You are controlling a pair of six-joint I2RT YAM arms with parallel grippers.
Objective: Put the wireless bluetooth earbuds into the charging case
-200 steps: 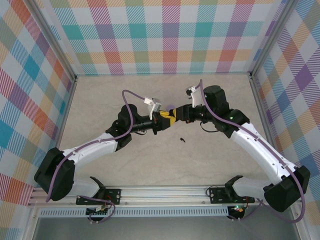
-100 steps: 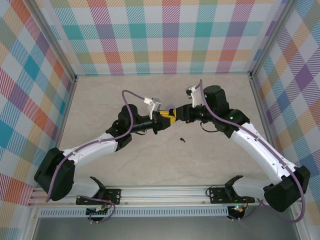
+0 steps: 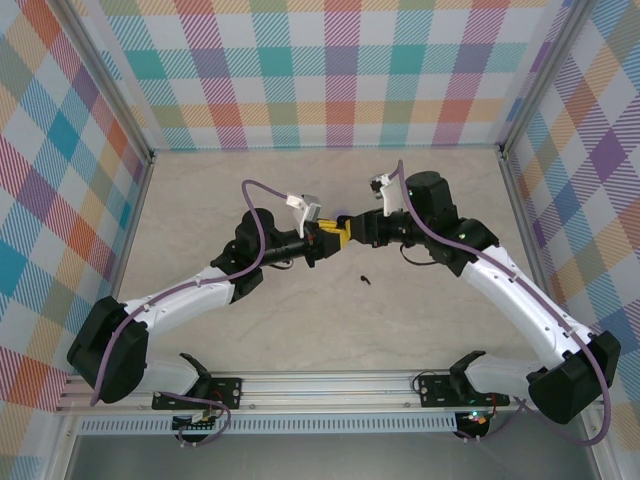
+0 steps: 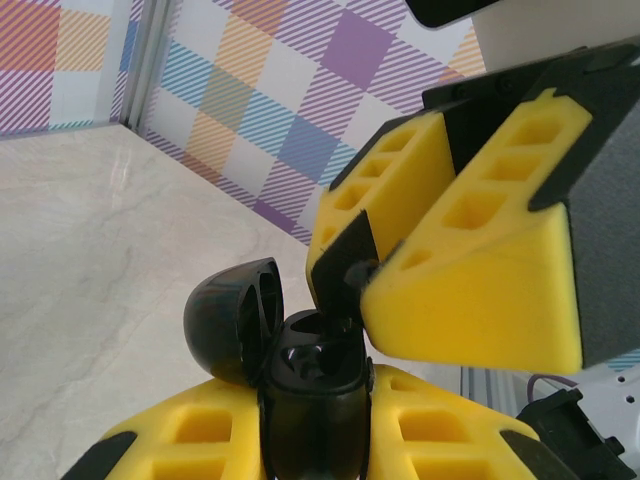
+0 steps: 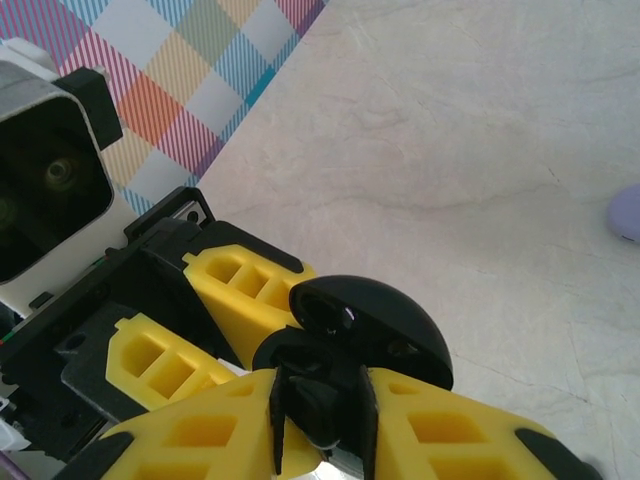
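The left gripper (image 4: 315, 430) is pressed together on one black charging case (image 4: 232, 322), holding its body between both yellow fingers, with the round lid swung open to the side. Directly above the open case hangs the right gripper (image 5: 320, 420), its two fingers pinching one black earbud (image 5: 318, 402) that sits just at the mouth of the case (I cannot tell if it touches the inside). A second black earbud (image 3: 365, 279) lies alone on the table (image 3: 300, 320), near the right gripper on the side of the arm bases. One pale lilac rounded thing (image 5: 628, 212) lies beyond the grippers; what it is I cannot tell.
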